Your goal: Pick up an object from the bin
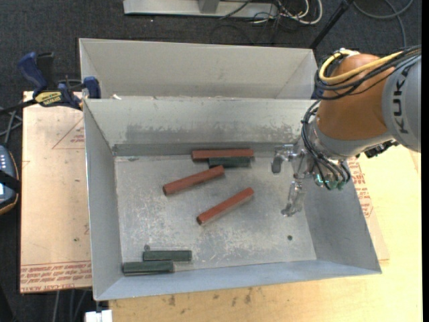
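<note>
My gripper (pixel 284 185) hangs over the right side of the bin floor, open, with nothing between its fingers. One fingertip (pixel 277 164) points toward the back wall and the other (pixel 289 208) toward the front. The nearest loose thing is a red-brown bar (pixel 226 206), lying slanted on the floor a little to the gripper's left and apart from it. A second red-brown bar (pixel 193 180) lies slanted further left. At the back, a third red-brown bar (pixel 222 155) lies along the wall with a dark green bar (pixel 230 162) touching its front side.
Two dark green bars (pixel 167 255) (pixel 147 267) lie side by side in the front left corner. The arm with its orange cover and cables reaches over the bin's right wall. Bare floor lies under and in front of the gripper.
</note>
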Available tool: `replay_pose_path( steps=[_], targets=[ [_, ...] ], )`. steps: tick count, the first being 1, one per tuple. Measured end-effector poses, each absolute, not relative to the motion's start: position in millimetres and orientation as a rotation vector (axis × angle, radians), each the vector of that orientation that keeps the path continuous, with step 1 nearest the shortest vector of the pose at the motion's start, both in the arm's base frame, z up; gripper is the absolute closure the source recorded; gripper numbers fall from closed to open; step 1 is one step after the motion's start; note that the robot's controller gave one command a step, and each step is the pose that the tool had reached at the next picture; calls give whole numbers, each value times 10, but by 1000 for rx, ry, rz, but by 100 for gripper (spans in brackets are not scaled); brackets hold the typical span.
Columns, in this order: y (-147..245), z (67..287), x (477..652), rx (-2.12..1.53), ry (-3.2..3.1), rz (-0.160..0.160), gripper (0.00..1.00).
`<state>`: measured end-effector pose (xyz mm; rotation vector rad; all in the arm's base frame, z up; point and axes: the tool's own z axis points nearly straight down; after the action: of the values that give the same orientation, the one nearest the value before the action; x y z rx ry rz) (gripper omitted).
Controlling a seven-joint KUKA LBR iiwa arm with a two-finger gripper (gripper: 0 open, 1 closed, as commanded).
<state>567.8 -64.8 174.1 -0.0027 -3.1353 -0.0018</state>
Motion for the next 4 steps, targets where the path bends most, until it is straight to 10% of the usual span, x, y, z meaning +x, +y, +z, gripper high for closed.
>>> replay_pose_path(
  steps=[1, 2, 3, 4],
  targets=[
    [-645, 1786, 5695, -1, -3143, -1, 0],
    [-397, 1356, 5814, 41, -3152, 2, 0],
    [-86, 702, 5995, 226, -3136, -2, 100],
    [-86, 702, 5995, 227, -3135, -2, 100]
  ],
)
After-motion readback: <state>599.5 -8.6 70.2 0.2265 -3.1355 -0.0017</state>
